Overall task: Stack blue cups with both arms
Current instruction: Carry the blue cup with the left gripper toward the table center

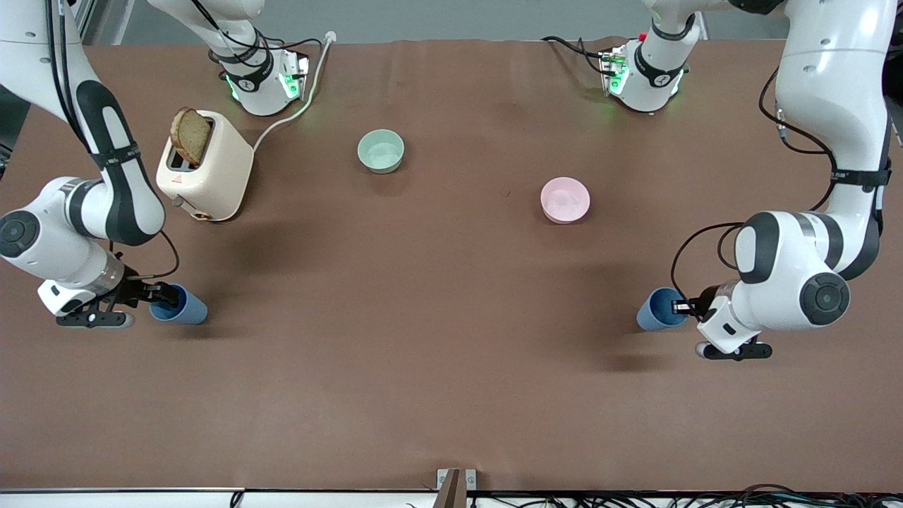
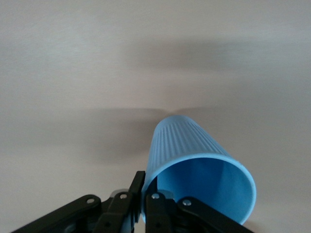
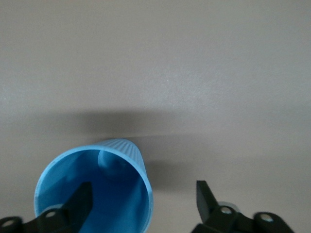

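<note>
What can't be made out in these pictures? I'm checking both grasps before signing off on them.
- Front view: the left gripper at its blue cup is in sight; the pinch on the rim shows in the left wrist view too.
- Right wrist view: the right gripper straddles the other blue cup's wall, one finger inside; the frame edge cuts off the cup's rim.
- The left gripper's cup is off the table; the other stands on it.

One cup (image 1: 180, 305) is at each table end, bowls (image 1: 381, 151) between.
</note>
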Available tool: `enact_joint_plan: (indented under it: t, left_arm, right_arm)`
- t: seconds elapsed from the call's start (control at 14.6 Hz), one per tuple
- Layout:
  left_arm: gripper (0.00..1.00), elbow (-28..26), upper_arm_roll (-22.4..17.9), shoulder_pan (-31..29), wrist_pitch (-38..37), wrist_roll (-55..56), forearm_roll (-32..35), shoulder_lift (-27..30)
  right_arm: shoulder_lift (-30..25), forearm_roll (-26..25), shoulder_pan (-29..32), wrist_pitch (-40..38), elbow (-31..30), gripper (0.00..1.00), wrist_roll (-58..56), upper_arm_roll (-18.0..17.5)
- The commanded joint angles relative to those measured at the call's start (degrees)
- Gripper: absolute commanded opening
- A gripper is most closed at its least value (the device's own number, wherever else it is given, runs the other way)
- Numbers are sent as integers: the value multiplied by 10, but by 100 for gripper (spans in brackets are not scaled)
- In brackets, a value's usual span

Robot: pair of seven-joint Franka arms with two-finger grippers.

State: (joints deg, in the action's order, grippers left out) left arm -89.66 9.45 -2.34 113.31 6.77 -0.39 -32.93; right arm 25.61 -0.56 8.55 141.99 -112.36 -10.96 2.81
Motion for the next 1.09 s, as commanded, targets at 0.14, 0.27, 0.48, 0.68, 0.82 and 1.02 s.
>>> enact_joint_plan:
  t: [0.14, 0.27, 0.48, 0.68, 0.82, 1.02]
  left_arm:
    - [0, 20, 121, 19, -27, 206, 4, 28]
    - [0, 36, 129, 71, -26, 290, 9, 16]
    - [0, 72, 128, 159, -16, 422, 9, -23]
    - [0, 89, 125, 217, 28, 514, 16, -59]
    - [0, 88, 124, 243, 48, 560, 28, -77]
    - [1, 88, 124, 258, 53, 589, 38, -100]
  right_arm:
    - [2, -1, 2, 8, -8, 39, -1, -4]
    - [6, 4, 4, 8, -5, 17, 1, -5]
    - [6, 4, 7, 0, 6, 1, 7, -5]
    - [-1, 4, 4, -10, 14, 1, 9, -5]
    - [-20, 6, 1, -76, 42, 1, 23, -7]
    - [-58, 10, -25, -225, 123, 1, 78, -8]
